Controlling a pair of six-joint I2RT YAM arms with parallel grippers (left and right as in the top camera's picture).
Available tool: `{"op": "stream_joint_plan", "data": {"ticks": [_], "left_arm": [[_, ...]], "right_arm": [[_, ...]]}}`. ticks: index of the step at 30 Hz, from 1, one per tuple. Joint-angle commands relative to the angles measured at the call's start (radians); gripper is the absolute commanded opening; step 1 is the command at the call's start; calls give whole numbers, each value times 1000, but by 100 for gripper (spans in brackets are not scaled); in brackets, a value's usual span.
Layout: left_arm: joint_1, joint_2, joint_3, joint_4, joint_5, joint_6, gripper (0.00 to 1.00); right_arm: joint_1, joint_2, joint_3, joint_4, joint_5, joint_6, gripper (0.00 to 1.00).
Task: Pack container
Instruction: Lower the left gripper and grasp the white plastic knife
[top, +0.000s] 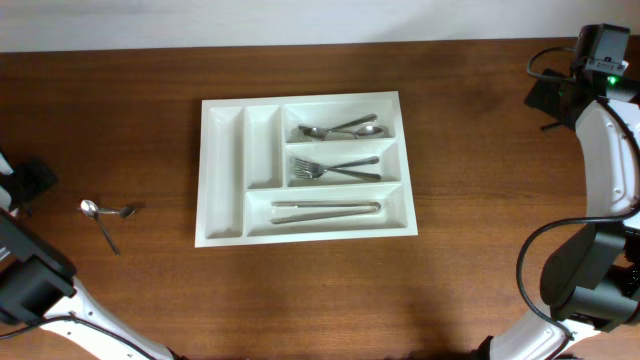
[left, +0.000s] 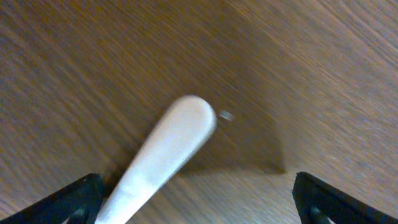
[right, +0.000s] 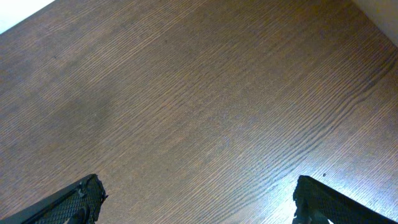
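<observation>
Left end effector is holding its jaws spread wide, gripping nothing. A pale elongated object, too blurred to identify, is showing between them over the worktop. Right end effector is also gaping wide and empty above the wood grain. White cutlery tray is sitting between the two end effectors, well apart from both. It is carrying spoons, forks and long silvery pieces in its three long compartments. Two loose spoons are lying on the left end effector's side of the tray.
</observation>
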Motion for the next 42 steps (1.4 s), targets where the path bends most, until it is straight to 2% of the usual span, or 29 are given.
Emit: {"op": "stream_joint_plan", "data": {"ticks": [1,5,13,22,26,28,29,33,38,42], "left_arm": [[-54,87,-63,-131,156,-103,99],[-96,87,-63,-197,252,-103,99],[-140,87,-63,-211,238,-102,99],[-116,87,-63,-189,94,-103,99],[-107,87,-63,-193,28,-103,56],[-105,87,-63,-205,5,-103,42],[-105,87,-63,-214,-2,-102,39],[-105,87,-63,-227,-37,-102,38],[-104,87,-63,-242,-66,-101,16],[-104,87,-63,-264,-114,-99,16]], "right_arm": [[-3,-3,6,0,2,0,99],[-3,-3,6,0,2,0,99],[-3,-3,6,0,2,0,99],[-3,-3,6,0,2,0,99],[-3,-3,6,0,2,0,99],[-3,-3,6,0,2,0,99],[-3,-3,6,0,2,0,99],[-3,-3,6,0,2,0,99],[-3,-3,6,0,2,0,99],[-3,-3,6,0,2,0,99]]}}
